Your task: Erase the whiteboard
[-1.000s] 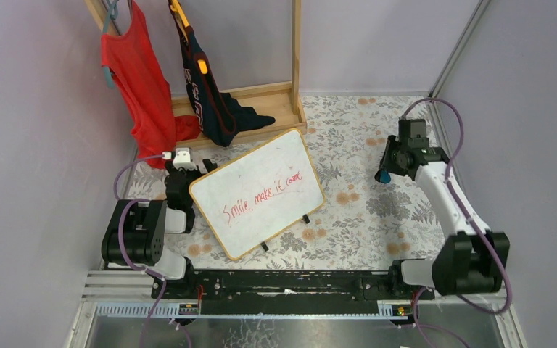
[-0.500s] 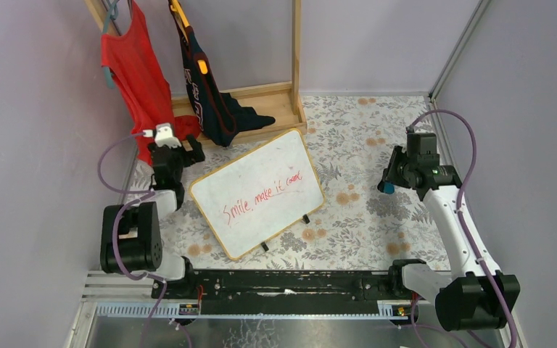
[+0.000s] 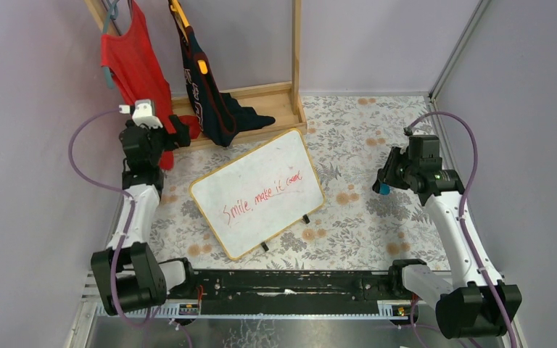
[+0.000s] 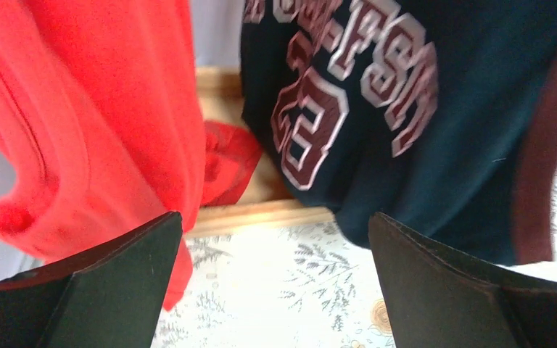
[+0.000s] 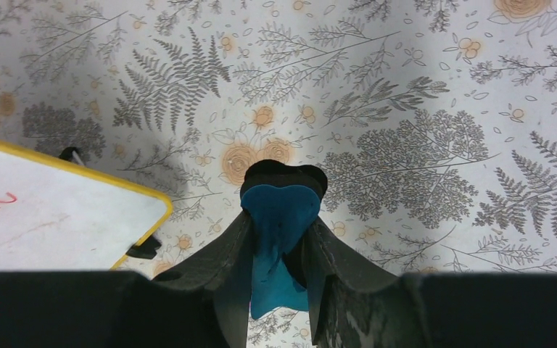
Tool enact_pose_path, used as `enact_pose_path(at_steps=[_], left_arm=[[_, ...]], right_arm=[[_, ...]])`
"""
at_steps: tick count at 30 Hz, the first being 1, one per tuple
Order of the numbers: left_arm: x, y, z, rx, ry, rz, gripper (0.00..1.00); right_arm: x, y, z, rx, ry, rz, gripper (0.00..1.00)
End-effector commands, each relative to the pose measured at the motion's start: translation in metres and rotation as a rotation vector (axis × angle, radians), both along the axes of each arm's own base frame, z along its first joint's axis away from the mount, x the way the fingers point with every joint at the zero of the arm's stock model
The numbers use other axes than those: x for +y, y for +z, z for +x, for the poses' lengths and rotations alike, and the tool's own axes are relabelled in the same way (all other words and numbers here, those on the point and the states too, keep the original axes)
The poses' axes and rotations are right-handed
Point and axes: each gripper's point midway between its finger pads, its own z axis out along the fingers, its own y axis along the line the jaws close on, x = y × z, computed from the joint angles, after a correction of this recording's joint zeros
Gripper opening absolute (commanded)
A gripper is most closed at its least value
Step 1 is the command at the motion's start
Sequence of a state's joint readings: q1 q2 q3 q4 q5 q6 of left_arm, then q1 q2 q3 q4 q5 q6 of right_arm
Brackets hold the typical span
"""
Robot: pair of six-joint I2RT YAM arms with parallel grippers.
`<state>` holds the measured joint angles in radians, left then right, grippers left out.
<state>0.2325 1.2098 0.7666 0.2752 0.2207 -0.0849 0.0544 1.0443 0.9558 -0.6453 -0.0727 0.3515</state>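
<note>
- right gripper (image 5: 281, 243): fingers clamped on a blue eraser (image 5: 279, 206), which pokes out past the fingertips and hangs above the floral tablecloth (image 5: 421, 87), touching nothing.
- left gripper (image 4: 275, 217): jaws spread wide with nothing between them, raised at the far left and facing a red shirt (image 4: 116, 109) and a navy jersey (image 4: 406, 109) that hang from a wooden rack (image 3: 295, 58).
- whiteboard (image 3: 275, 163): stands propped at a tilt and skewed mid-table between the two arms. its near corner shows at the left of the right wrist view, just beside the eraser but apart from it.
- red writing (image 3: 261, 197): runs across the board, fully intact.
- step in hand (judged): carrying the eraser to the board, with wiping not yet begun.
- next move (judged): swing the right arm left over the frame, lower the eraser flat onto the surface, and sweep along the line of text. the board may slide unless the left gripper steadies an edge.
</note>
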Motion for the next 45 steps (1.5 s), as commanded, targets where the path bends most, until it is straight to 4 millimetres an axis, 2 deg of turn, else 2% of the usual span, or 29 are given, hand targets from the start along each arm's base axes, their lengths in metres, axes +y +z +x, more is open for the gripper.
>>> enact_pose_path(at_steps=[1,5,9,15,19,22,24,29,32,39,45], left_arm=[[-0.03,0.039,-0.02,0.009,-0.228,0.05,0.99],[-0.047,0.063,-0.035,0.03,-0.379,0.079,0.92],[-0.062,0.071,-0.062,0.078,-0.555,0.145,0.82],[-0.058,0.074,-0.096,0.117,-0.71,0.222,0.63],[-0.056,0.085,-0.114,0.141,-0.813,0.169,0.63],[-0.068,0.087,-0.132,0.171,-0.925,0.126,0.66],[-0.071,0.084,-0.136,0.204,-0.924,0.06,0.68],[-0.085,0.07,-0.16,0.204,-0.94,0.078,0.69],[-0.093,0.066,-0.173,0.211,-0.94,0.089,0.66],[-0.11,0.074,-0.193,0.204,-0.947,0.092,0.6],[-0.111,0.055,-0.198,0.257,-0.96,0.088,0.6]], right_arm=[[0.013,0.025,0.0,-0.071,0.066,0.035,0.0],[0.019,0.027,-0.002,-0.065,0.089,0.042,0.0],[0.028,0.031,-0.002,-0.081,0.125,0.073,0.0],[0.042,0.044,-0.005,-0.13,0.179,0.121,0.0],[0.051,0.046,-0.006,-0.141,0.213,0.142,0.0],[0.052,0.044,-0.007,-0.141,0.219,0.132,0.0],[0.052,0.045,-0.007,-0.146,0.219,0.127,0.0],[0.055,0.04,-0.007,-0.135,0.221,0.132,0.0],[0.059,0.038,-0.005,-0.137,0.22,0.134,0.0],[0.07,0.041,0.002,-0.144,0.241,0.122,0.0],[0.084,0.046,0.004,-0.16,0.264,0.097,0.0]])
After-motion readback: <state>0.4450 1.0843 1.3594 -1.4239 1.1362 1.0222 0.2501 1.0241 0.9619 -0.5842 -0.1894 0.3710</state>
